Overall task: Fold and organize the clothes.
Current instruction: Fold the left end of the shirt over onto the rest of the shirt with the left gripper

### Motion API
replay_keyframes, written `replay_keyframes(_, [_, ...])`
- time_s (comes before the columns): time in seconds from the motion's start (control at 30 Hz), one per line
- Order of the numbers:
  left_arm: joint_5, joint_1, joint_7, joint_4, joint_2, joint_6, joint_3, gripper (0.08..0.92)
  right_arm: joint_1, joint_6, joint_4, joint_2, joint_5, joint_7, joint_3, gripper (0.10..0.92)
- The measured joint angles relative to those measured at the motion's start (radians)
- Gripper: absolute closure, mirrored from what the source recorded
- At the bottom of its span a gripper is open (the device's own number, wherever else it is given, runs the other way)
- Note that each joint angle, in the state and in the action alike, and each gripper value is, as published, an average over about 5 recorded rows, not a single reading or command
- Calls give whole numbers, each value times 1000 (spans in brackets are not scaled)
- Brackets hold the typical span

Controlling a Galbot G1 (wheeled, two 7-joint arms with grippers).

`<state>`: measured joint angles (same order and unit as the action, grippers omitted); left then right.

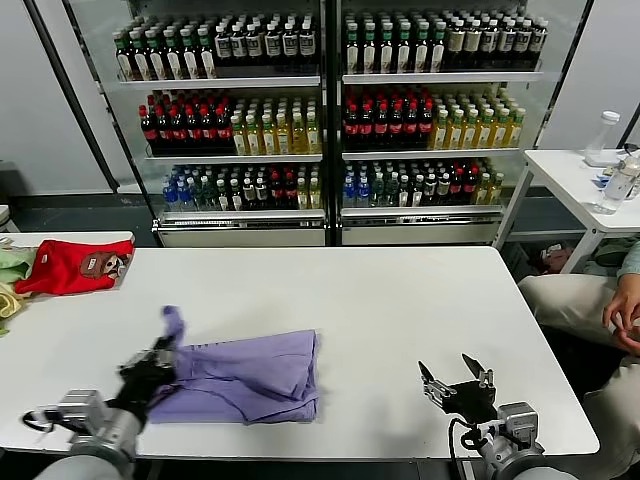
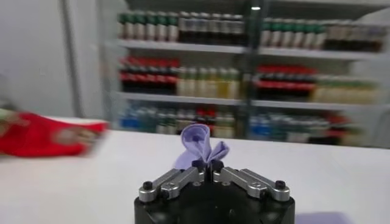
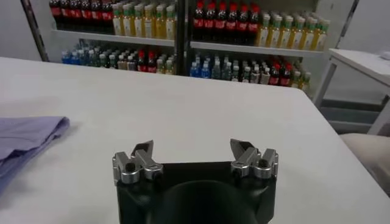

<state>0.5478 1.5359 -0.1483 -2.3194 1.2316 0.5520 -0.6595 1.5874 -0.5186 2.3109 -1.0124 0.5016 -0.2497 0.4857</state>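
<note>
Lavender T-shirt lies partly folded on the white table, toward 7 o'clock from the table's middle, close to the near edge. The left gripper is clenched on a bunch of the shirt's cloth at its 9 o'clock end, and this pinched piece stands up above the table; in the left wrist view the cloth pokes out just above the closed fingers. The right gripper waits with its fingers spread wide and holds nothing, at about 5 o'clock on the table, well apart from the shirt.

The step in hand seems to be 1 fold, carrying the held end over the body toward 3 o'clock. To do it well, I think the lift must stay low and the pull even, because the thin cloth can drag the layers under it.

Open room lies toward 3 o'clock and 12 o'clock. The near edge at 6 o'clock is close, and the red garment sits at 10 o'clock, well apart.
</note>
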Motion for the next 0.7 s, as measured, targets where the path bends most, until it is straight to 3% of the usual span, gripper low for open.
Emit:
replay_keyframes(0.5, [-5, -139, 19, 80, 82, 18, 276, 888, -1, -1, 2, -5, -9, -3, -3, 203])
replay_keyframes(0.7, [-50, -187, 25, 137, 110, 5, 347, 788, -10, -1, 2, -7, -12, -3, -15, 203])
